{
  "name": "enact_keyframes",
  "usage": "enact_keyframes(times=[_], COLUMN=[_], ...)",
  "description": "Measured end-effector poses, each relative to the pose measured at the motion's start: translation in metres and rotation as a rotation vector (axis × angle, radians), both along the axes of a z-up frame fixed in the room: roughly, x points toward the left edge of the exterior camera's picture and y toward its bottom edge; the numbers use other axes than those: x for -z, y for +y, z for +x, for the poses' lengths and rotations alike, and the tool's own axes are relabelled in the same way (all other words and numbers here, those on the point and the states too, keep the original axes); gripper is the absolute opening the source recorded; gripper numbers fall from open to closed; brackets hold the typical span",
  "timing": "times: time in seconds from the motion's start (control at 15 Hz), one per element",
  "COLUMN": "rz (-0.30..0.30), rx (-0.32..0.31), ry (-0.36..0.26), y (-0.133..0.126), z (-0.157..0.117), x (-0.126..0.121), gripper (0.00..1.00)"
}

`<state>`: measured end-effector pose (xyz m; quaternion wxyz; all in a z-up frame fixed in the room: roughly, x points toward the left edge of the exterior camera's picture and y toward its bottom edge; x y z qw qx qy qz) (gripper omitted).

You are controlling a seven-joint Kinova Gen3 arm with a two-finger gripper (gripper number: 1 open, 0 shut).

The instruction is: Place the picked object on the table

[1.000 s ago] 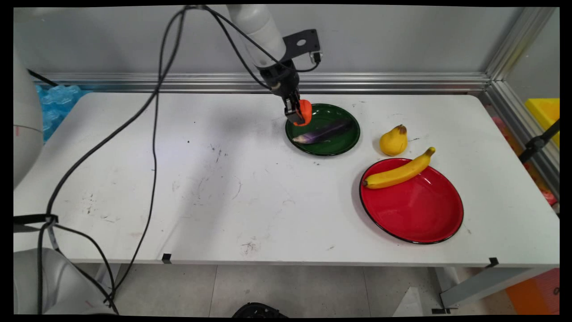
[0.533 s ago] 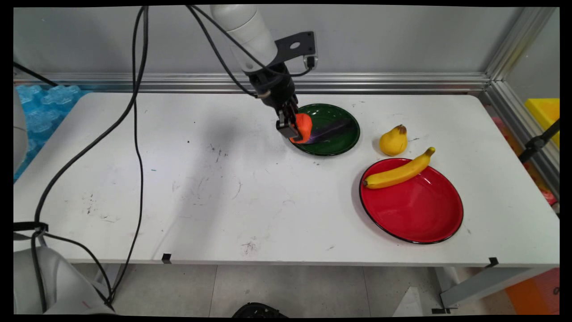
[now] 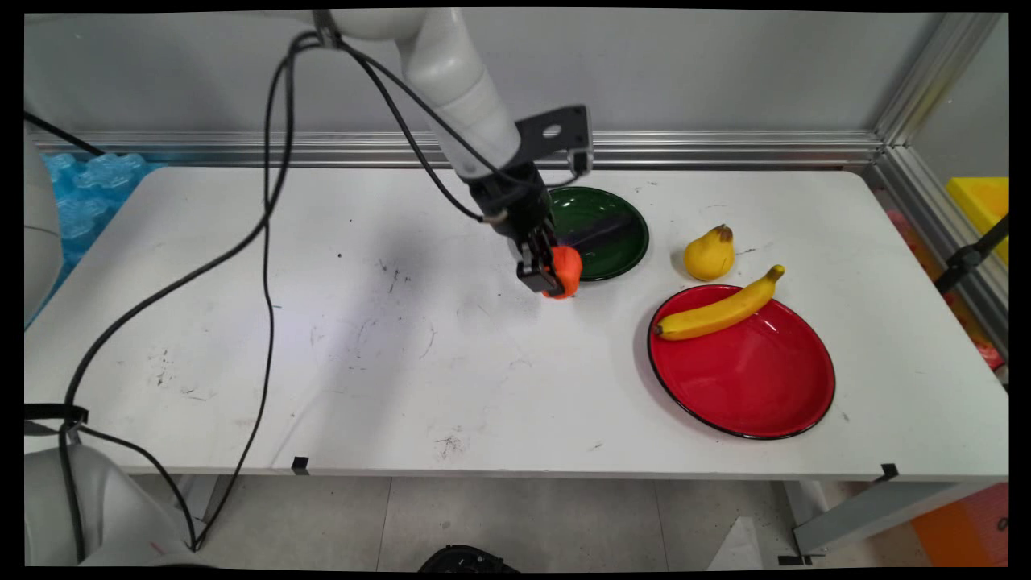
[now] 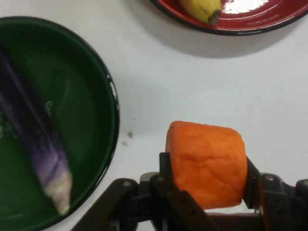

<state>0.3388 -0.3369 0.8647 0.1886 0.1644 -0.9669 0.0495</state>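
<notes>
My gripper [image 3: 552, 278] [image 4: 207, 168] is shut on an orange block-shaped object [image 3: 564, 271] [image 4: 206, 162], held well above the white table beside the near-left rim of the green plate [image 3: 624, 250] [image 4: 86, 130]. A purple eggplant [image 3: 600, 234] [image 4: 36, 154] lies in that plate, partly hidden by the arm in the main view. To the right, a banana [image 3: 717, 310] [image 4: 202, 8] rests across the far rim of the red plate [image 3: 749, 370] [image 4: 250, 19].
A yellow pear [image 3: 710, 253] stands on the table between the two plates. Black cables [image 3: 266, 242] hang from the arm over the table's left half. A metal rail [image 3: 725, 149] runs along the far edge.
The gripper has carried the orange object from above the green plate toward the near side, off its rim and over the table. The eggplant, pear and banana stayed put.
</notes>
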Motion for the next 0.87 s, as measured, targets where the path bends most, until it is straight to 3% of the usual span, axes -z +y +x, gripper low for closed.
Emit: enact_keyframes(times=[0.53, 0.6, 0.87], rz=[0.015, 0.016, 0.016], rx=[0.012, 0.016, 0.032], ry=[-0.007, -0.005, 0.004], y=[-0.005, -0.006, -0.005], z=[-0.018, -0.020, -0.023], x=[0.050, 0.054, 0.060], gripper=[0.00, 1.00, 1.00])
